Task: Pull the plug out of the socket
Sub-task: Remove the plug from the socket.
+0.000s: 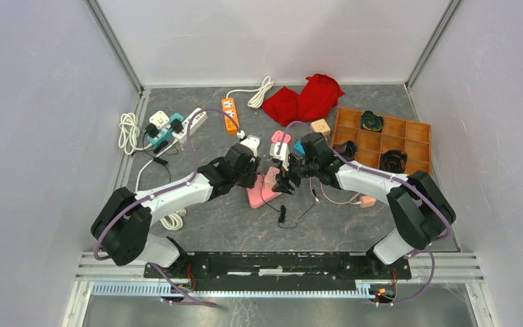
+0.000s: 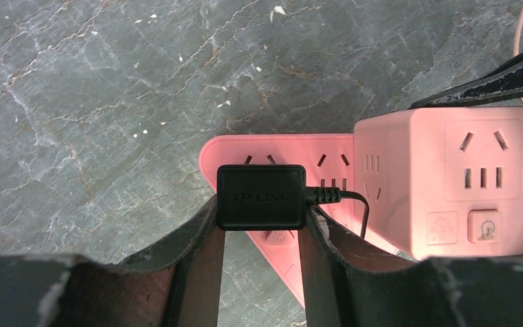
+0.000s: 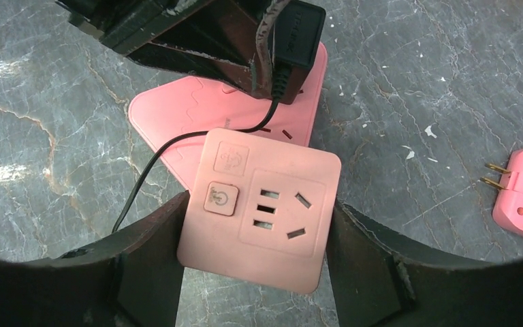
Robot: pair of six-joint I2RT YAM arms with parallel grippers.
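**Both pincers clamped, plug not yet out of the strip**
The left pincer [image 2: 260,208] grips the black plug [image 2: 261,194] by its sides. The plug sits in the flat pink strip [image 2: 293,146] at mid-desk. The right pincer [image 3: 255,225] holds the pink cube socket [image 3: 265,211] standing on that strip. If that hold slips, or the cube itself comes loose, the strip would likely rise with the plug. The plug's smooth sides could also slide free, and its thin cord [image 3: 150,170] might snag. The desk [image 2: 109,102] is grey, veined and scuffed, enclosed by pale walls [image 1: 41,102].
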